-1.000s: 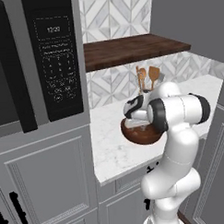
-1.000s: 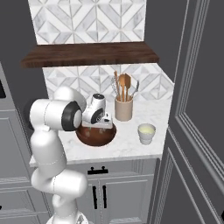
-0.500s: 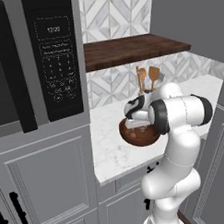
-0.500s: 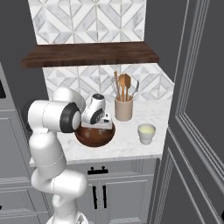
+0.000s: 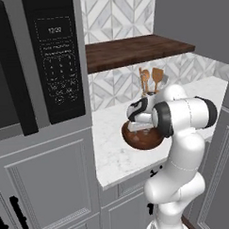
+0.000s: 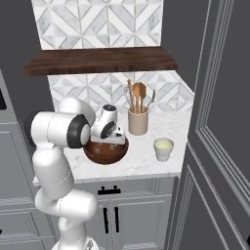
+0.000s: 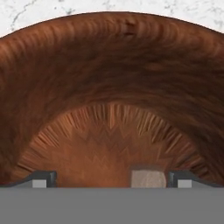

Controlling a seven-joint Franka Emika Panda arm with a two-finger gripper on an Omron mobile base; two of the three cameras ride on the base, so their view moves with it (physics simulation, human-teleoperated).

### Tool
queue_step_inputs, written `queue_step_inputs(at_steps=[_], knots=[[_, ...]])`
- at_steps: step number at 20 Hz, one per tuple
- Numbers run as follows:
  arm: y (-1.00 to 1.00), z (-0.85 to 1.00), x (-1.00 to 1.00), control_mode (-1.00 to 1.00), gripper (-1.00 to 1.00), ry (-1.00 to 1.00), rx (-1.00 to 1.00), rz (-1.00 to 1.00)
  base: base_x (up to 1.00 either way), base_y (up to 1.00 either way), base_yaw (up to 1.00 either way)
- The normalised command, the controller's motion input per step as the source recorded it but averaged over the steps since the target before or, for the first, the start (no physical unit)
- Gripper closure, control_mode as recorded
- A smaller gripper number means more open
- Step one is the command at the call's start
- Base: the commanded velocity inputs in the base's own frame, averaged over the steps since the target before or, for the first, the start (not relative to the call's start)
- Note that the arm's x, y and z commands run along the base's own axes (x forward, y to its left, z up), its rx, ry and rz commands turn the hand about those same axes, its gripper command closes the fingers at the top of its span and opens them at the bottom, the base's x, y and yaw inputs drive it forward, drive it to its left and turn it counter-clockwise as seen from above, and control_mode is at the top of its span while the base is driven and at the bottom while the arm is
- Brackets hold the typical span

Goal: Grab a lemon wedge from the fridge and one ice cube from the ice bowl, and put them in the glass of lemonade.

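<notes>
- Fingertips [image 7: 43, 178] of the gripper [image 7: 111, 180] stand spread wide in the hand view, released and grasping nothing; the ice cube [image 7: 148, 178], pale and small, lies on the floor of the ice bowl [image 7: 109, 78] between them, just beside one tip and not touching it as far as can be told. Past the bowl's far rim runs a strip of white marble counter [image 7: 52, 11].
- From the left base view, the gripper [image 5: 138, 128] hangs down inside the ice bowl [image 5: 141, 139], its tips hidden below the rim. The bowl sits on the marble counter [image 5: 111, 149]. Behind the bowl stands a utensil crock, mostly hidden by the arm, with wooden spoons [image 5: 150, 78] poking up. Above the bowl runs a dark wooden shelf [image 5: 132, 48]; well to the bowl's left is a black oven panel [image 5: 57, 57].
- From the right base view, the gripper [image 6: 111, 140] dips into the ice bowl [image 6: 105, 152] near its back rim. The glass of lemonade [image 6: 163, 148] stands near the bowl, on its right and apart from it. The cream utensil crock [image 6: 137, 121] stands just behind and to the right of the bowl. The dark grey fridge [image 6: 219, 122] rises well to the bowl's right, beyond the glass.
</notes>
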Motion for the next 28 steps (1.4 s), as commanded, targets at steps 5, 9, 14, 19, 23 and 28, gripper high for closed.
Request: queue_step_inputs(at_steps=[5, 9, 14, 19, 23, 28], knots=[[0.00, 0.00, 0.00, -1.00, -1.00, 0.00, 0.00, 0.00, 0.00, 0.00, 0.00], [0.00, -0.27, 0.00, -1.00, -1.00, 0.01, 0.02, 0.00, 0.00, 0.00, 0.00], [0.00, -0.13, 0.00, -1.00, -1.00, 0.00, 0.00, 0.00, 0.00, 0.00, 0.00], [0.00, 0.00, 0.00, -1.00, -1.00, 0.00, 0.00, 0.00, 0.00, 0.00, 0.00], [0.00, 0.00, 0.00, -1.00, 1.00, 0.00, 0.00, 0.00, 0.00, 0.00, 0.00], [0.00, 0.00, 0.00, -1.00, 1.00, 0.00, 0.00, 0.00, 0.00, 0.00, 0.00]])
